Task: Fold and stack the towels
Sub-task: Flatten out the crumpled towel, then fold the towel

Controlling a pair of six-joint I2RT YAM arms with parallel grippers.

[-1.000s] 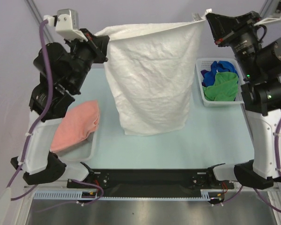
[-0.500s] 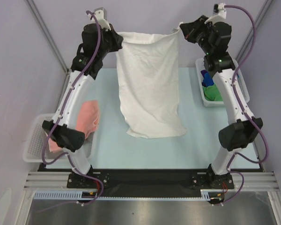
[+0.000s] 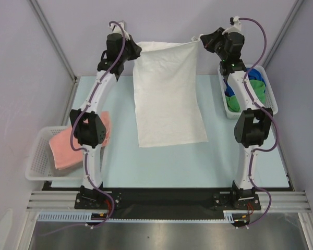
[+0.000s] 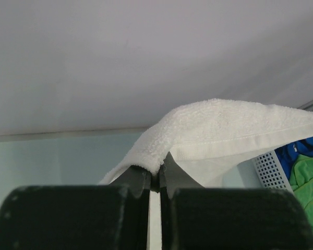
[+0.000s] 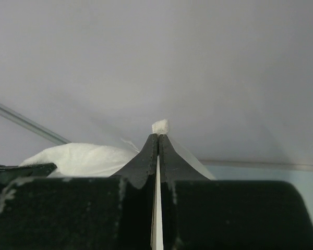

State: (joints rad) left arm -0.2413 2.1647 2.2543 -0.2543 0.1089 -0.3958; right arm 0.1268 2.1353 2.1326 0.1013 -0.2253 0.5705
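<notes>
a: where's the white towel (image 3: 169,94) right now?
b: it hangs by its two top corners between the arms, over the far half of the surface (image 3: 224,161). the left jaws are pinched shut on a thick fold at one corner. the right jaws are pinched shut on the other corner.
a: what worries you?
b: the right side. in the right wrist view only a small nub of cloth pokes past the tips, so that hold looks thin. a tug as the arms spread or swing could pull the corner free. the towel would then sag from one side.
a: and the bottom edge?
b: i can't tell whether it touches the surface or hangs just above. if it drags while being laid down, it could roll under itself and spoil the fold.
a: anything nearby?
b: the right basket (image 4: 266,169), with the blue towel (image 4: 295,153) and green towel (image 4: 308,187), sits just beside the right arm. a wide swing could clip it. the pink towel (image 3: 62,148) on the left basket (image 3: 35,161) lies just as close to the left arm.
</notes>
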